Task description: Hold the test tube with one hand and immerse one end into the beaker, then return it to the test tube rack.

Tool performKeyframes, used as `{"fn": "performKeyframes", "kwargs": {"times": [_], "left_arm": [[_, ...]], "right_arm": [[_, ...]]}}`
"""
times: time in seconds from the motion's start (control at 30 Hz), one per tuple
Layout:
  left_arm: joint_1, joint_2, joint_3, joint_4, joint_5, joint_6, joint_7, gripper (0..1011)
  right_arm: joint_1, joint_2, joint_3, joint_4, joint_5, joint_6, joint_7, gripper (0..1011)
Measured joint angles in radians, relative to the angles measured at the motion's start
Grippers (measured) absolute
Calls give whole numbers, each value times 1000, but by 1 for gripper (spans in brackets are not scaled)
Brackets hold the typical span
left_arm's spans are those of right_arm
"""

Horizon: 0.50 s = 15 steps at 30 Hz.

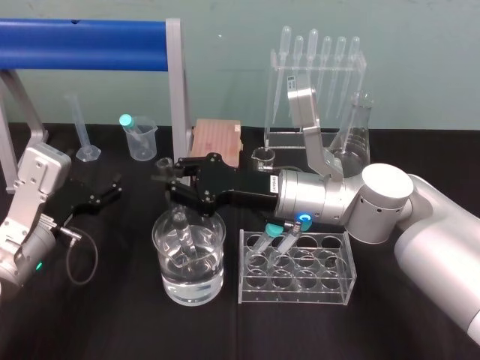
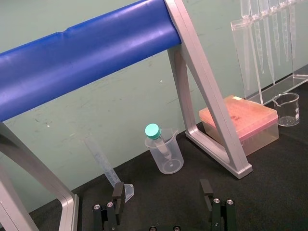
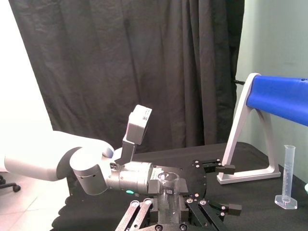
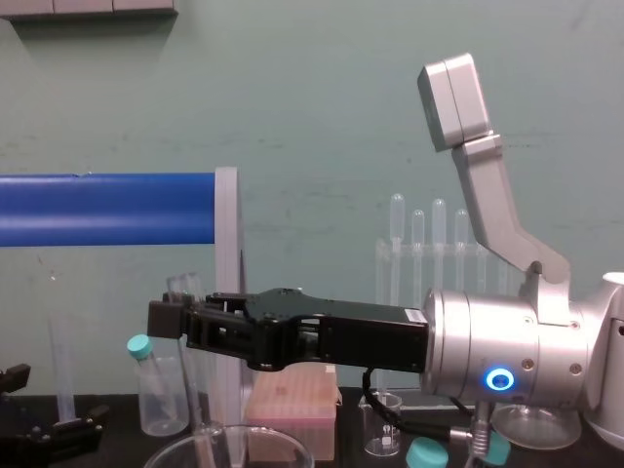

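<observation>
Head view first: what is holding the test tube (image 1: 183,229)?

The right gripper (image 1: 171,184) is pinching it, fingers pressed on the glass partway up. The tube is leaning, its lower end sitting inside the beaker (image 1: 214,281), which is holding clear liquid. Through the glass I can't tell whether the tip is reaching the liquid.

What is crowding it?

The test tube rack (image 1: 330,289) is standing just beside the beaker on the robot's right. Two teal-capped tubes (image 1: 279,231) are leaning in the rack at the end nearest the beaker, right under the right arm's wrist. Behind the gripper, a pink box (image 1: 217,142) and the upright of a blue-barred frame (image 1: 176,90) are standing near. A small glass beaker (image 1: 262,156), a pipette stand (image 1: 315,82) and a conical flask (image 1: 356,127) are lining the far side.

And the open room?

Bare black tabletop (image 1: 112,315) is lying in front of the beaker and to its left — toward the left gripper (image 2: 162,192). That gripper is resting with fingers spread, well apart from the big beaker, facing a plastic beaker (image 2: 168,159).
</observation>
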State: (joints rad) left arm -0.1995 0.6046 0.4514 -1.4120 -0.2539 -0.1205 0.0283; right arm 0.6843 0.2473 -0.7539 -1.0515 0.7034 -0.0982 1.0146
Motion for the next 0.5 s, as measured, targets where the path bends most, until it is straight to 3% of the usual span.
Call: {"fn": "performKeyframes", "kwargs": {"times": [0.5], "left_arm": [[0, 0, 0, 0, 0, 0, 0, 1000]], "right_arm": [[0, 0, 0, 0, 0, 0, 0, 226]]}}
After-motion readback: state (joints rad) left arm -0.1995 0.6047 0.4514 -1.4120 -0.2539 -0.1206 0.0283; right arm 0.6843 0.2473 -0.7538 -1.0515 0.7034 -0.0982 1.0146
